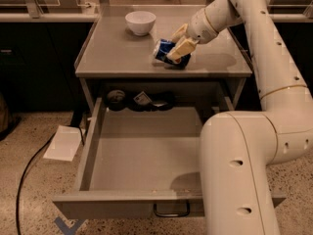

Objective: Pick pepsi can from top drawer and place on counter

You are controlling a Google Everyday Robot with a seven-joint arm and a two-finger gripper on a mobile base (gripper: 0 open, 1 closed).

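The pepsi can (161, 48), blue and dented, lies tilted on the grey counter (117, 53), right of its middle. My gripper (170, 48) reaches in from the upper right, and its pale fingers (181, 47) are opening around the can, which rests at or just above the counter's surface. The fingers hide part of the can. The top drawer (142, 151) is pulled fully open below the counter, with its curved pull handle (171, 212) on the front panel.
A white bowl (140, 22) stands at the counter's back left. A dark round object (116, 98) and a crumpled packet (143, 99) lie at the drawer's back. My arm's body (239, 170) covers the drawer's right front. White paper (63, 143) and a black cable (29, 173) lie on the floor at left.
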